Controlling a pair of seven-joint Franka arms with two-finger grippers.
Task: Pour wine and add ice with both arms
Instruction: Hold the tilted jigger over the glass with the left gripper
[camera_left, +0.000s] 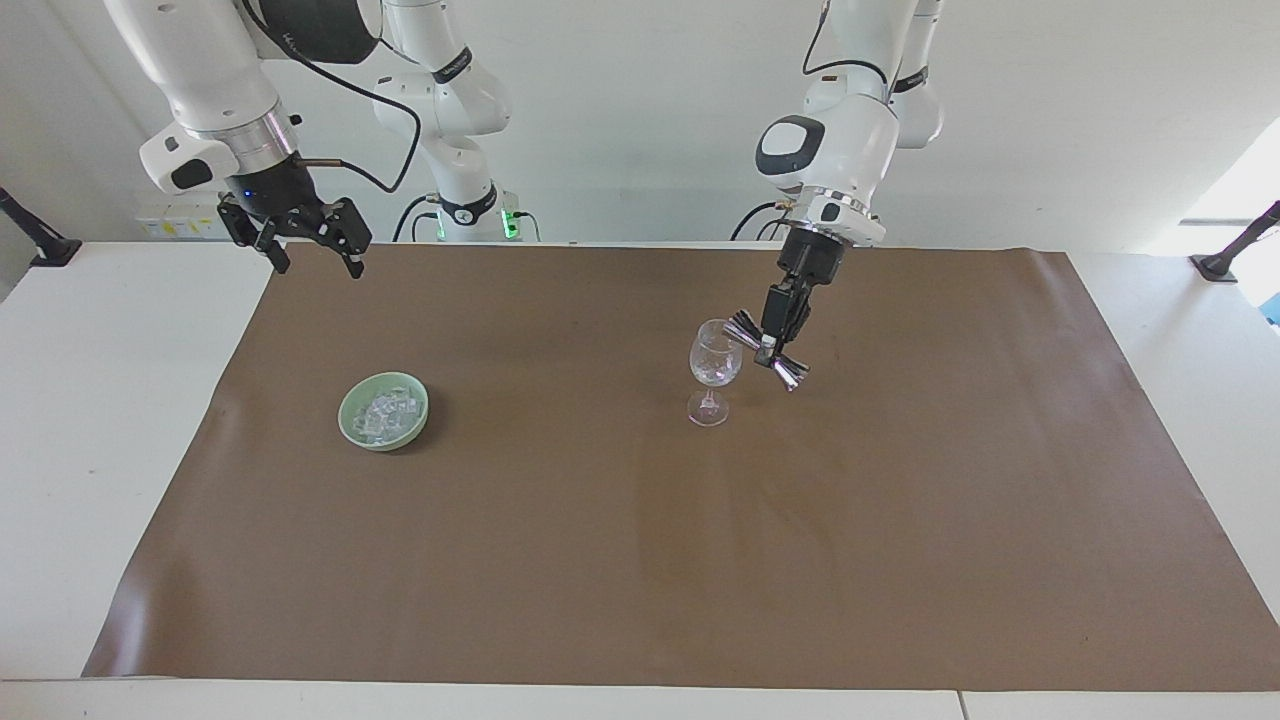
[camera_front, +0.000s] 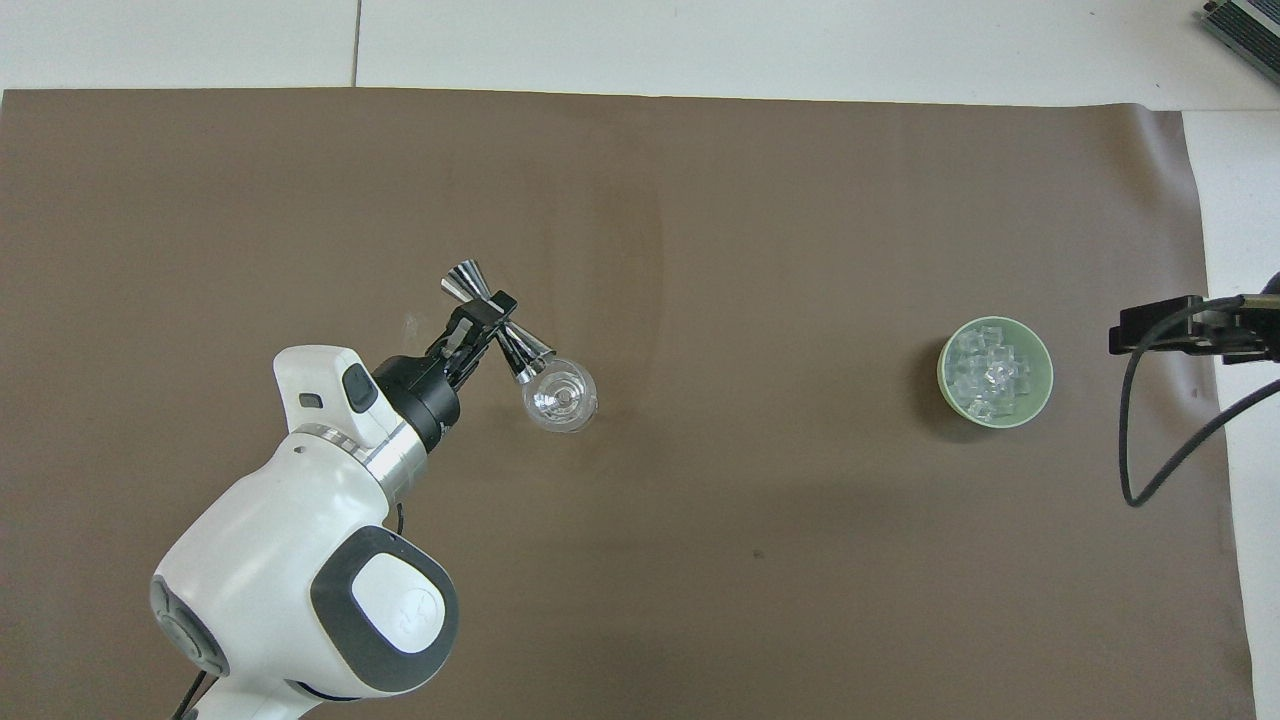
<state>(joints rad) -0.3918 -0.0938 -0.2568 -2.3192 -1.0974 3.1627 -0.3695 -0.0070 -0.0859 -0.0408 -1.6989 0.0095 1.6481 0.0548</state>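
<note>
Left hand (camera_left: 772, 345) clenched on jigger (camera_left: 765, 347), tilted, lower mouth at glass (camera_left: 714, 368) rim. Ice (camera_left: 383, 415) in bowl (camera_left: 352, 421) toward right arm's end of bench (camera_left: 60, 400). Right hand (camera_left: 312, 244) released, raised over mat's side edge, is the nearer to bowl.

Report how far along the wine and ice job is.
Done: nothing looks finished; no colored liquid shows in the wine glass.

In hand: the left gripper is shut on the metal jigger, tilted with one end at the glass's rim.

Left: adding ice, which sits in the green bowl. The right gripper hangs open over the brown mat's edge, off to the right of the bowl.
</note>
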